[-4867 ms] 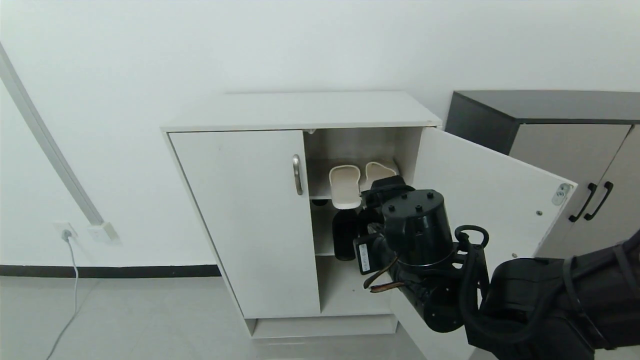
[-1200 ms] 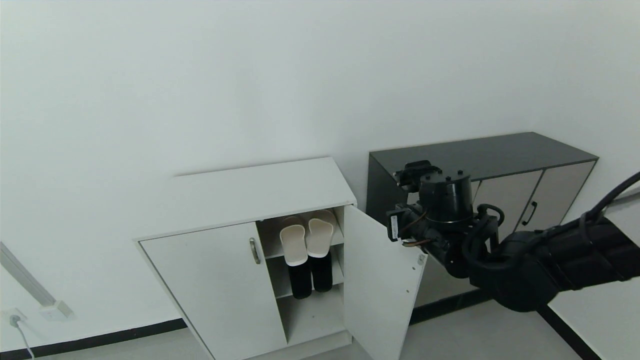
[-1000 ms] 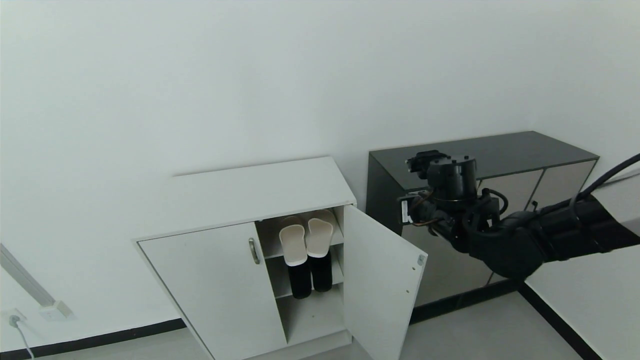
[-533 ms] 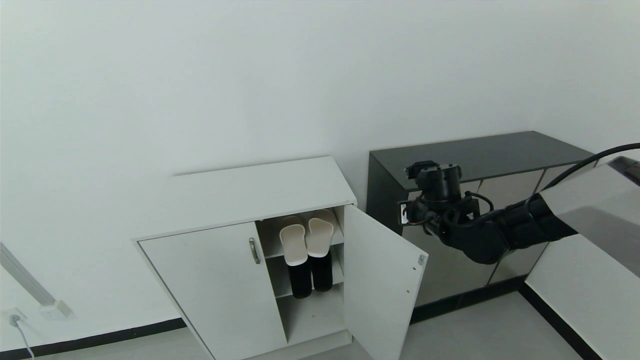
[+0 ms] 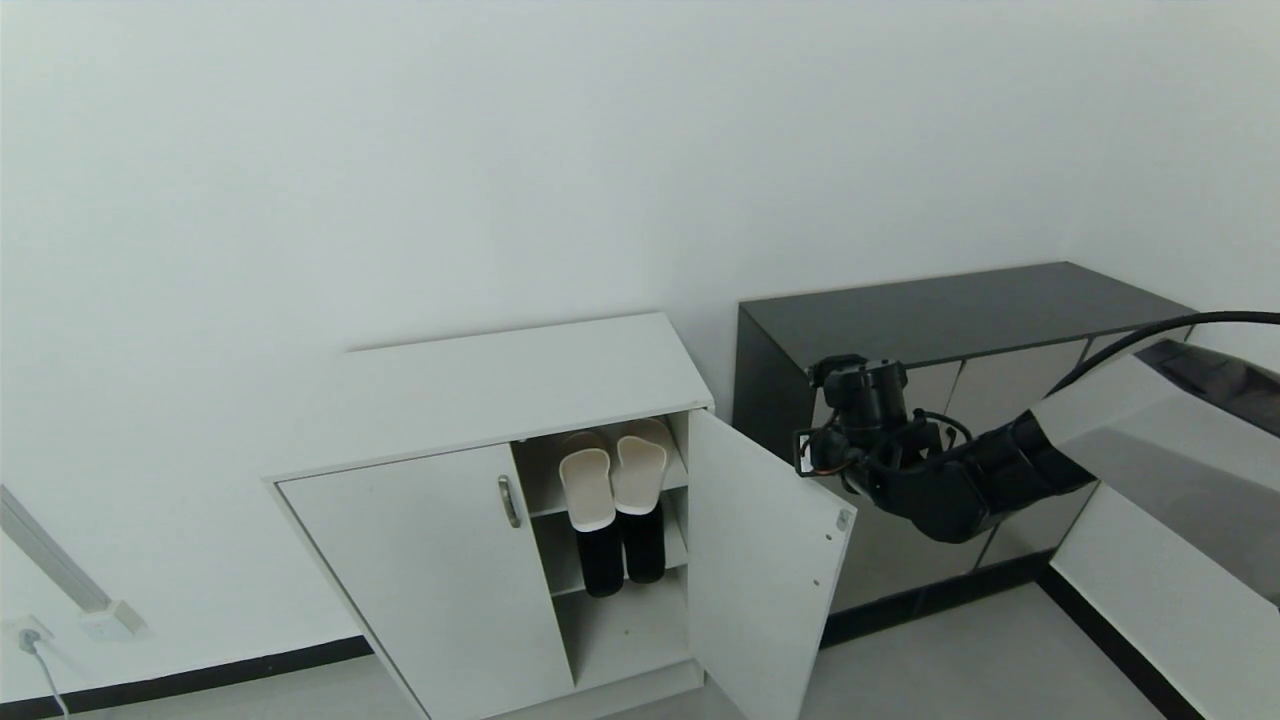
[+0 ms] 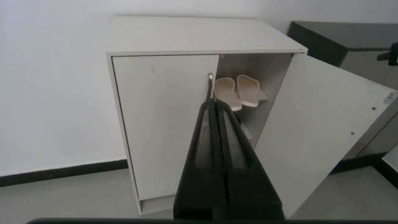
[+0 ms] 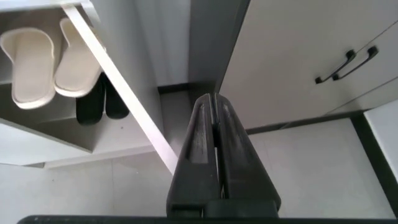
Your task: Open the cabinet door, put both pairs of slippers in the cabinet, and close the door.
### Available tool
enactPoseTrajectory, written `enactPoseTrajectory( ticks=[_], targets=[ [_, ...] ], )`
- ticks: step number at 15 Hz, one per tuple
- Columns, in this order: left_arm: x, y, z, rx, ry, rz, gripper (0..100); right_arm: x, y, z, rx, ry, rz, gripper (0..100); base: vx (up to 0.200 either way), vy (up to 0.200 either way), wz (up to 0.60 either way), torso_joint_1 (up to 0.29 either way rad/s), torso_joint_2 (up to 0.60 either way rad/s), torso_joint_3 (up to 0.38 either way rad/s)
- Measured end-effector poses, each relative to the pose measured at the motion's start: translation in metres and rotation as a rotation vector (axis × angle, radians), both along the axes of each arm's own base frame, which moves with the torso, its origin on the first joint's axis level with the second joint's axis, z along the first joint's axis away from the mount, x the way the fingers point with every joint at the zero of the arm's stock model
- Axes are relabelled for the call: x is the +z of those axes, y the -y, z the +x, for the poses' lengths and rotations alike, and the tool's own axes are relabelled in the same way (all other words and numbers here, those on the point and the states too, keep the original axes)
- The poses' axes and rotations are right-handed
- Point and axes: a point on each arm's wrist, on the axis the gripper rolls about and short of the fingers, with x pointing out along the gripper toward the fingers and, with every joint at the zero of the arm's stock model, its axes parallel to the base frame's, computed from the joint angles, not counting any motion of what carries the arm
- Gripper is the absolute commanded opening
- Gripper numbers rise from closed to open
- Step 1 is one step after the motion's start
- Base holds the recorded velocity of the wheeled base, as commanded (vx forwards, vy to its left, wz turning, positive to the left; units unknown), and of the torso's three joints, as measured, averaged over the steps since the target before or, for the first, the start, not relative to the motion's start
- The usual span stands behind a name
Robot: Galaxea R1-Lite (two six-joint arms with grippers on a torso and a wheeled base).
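Observation:
The white cabinet (image 5: 500, 380) stands with its right door (image 5: 760, 560) swung open and its left door (image 5: 440, 580) shut. A white pair of slippers (image 5: 612, 482) lies on the upper shelf, heels sticking out over the edge. A black pair of slippers (image 5: 620, 555) sits on the shelf below. My right gripper (image 5: 828, 370) hangs shut and empty to the right of the open door, behind its outer edge (image 7: 124, 102). In the right wrist view the right gripper (image 7: 216, 102) points down past that edge. My left gripper (image 6: 215, 109) is shut, held back in front of the cabinet.
A dark cabinet (image 5: 960, 310) with grey doors and black handles (image 7: 345, 65) stands right of the white one, just behind my right arm. A wall socket with a cable (image 5: 30, 640) is at the lower left. Bare floor (image 5: 950, 660) lies in front.
The camera pulled back from the cabinet. The right arm came out of the cabinet, and over the last second it sank and stretched away towards the outer side of the open door.

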Motion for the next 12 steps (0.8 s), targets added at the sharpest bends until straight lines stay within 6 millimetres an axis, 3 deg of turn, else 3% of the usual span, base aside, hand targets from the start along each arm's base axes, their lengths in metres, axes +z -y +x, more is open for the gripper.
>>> enactPoseTrajectory(
  ticks=[8, 12],
  targets=[
    [0.0, 0.0, 0.0, 0.003, 0.0, 0.0, 0, -0.022, -0.002, 0.003, 0.005, -0.05, 0.007, 0, 0.0, 0.0, 0.0, 0.0, 0.0, 0.0],
    [0.0, 0.0, 0.0, 0.002, 0.0, 0.0, 0, -0.028, -0.011, -0.005, 0.032, -0.068, -0.003, 0, 0.0, 0.0, 0.0, 0.0, 0.0, 0.0]
  ],
)
